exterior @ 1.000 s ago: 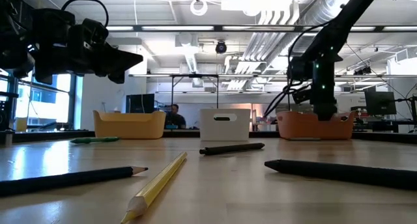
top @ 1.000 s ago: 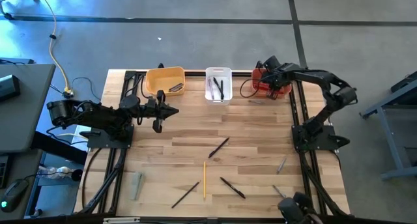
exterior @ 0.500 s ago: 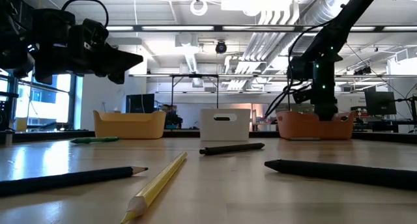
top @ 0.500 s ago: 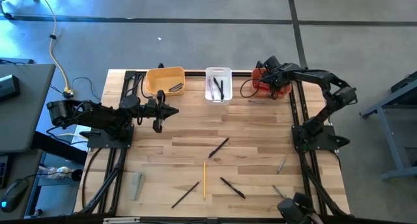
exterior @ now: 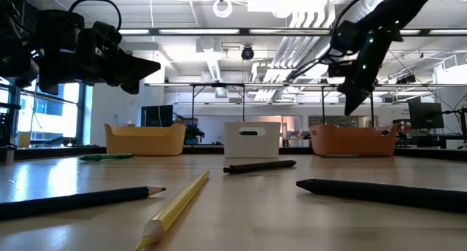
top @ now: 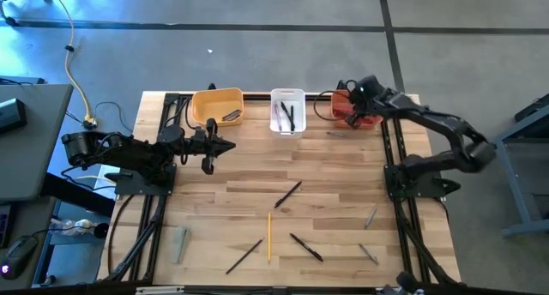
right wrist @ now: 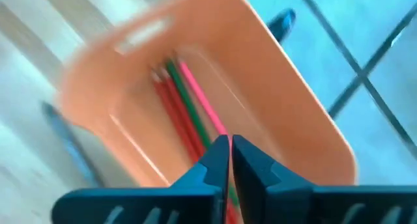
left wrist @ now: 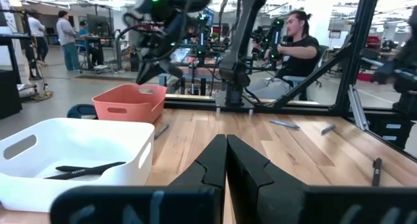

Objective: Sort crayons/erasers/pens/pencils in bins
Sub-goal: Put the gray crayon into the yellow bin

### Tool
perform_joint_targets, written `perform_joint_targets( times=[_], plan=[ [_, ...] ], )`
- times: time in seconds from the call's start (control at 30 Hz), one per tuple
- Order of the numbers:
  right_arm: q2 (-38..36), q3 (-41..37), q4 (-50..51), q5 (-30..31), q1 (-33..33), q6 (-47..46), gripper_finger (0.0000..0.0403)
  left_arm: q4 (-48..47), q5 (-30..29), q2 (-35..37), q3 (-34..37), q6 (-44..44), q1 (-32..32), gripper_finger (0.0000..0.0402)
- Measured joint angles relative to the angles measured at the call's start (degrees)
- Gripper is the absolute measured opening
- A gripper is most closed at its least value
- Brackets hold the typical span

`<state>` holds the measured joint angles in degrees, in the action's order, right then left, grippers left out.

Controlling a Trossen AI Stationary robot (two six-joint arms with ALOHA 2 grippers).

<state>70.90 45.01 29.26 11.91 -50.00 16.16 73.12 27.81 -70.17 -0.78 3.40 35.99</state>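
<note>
The right gripper has lifted out of the red-orange bin since a second ago and now hangs above its rim with its fingers pressed together, holding nothing. Red, green and pink pencils lie in the bottom of that bin. The left gripper has not moved; it hovers over the table just in front of the yellow bin, fingers closed and empty. The white bin between the two holds a few black pens. A yellow pencil and several black pens are unmoved, scattered on the near half of the table.
</note>
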Motion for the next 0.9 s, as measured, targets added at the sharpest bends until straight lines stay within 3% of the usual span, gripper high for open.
perform_joint_targets(
  times=[0.27,0.43,0.67,0.9],
  plan=[
    [-12.7,-12.3,-12.5,-4.7,13.2,-22.5,0.0002,0.1,0.0,0.0,0.0,0.0,0.0,0.0],
    [-17.0,-13.9,-10.2,0.7,25.8,-43.4,0.0001,0.1,0.0,0.0,0.0,0.4,0.0,0.0],
    [-17.2,-13.9,-5.0,11.3,45.4,-69.0,0.0,0.1,0.0,0.0,0.0,0.5,0.0,0.0],
    [-11.9,-10.0,8.3,13.8,60.6,-95.7,0.0,0.1,0.1,0.0,0.0,0.5,0.0,0.0]
  ],
)
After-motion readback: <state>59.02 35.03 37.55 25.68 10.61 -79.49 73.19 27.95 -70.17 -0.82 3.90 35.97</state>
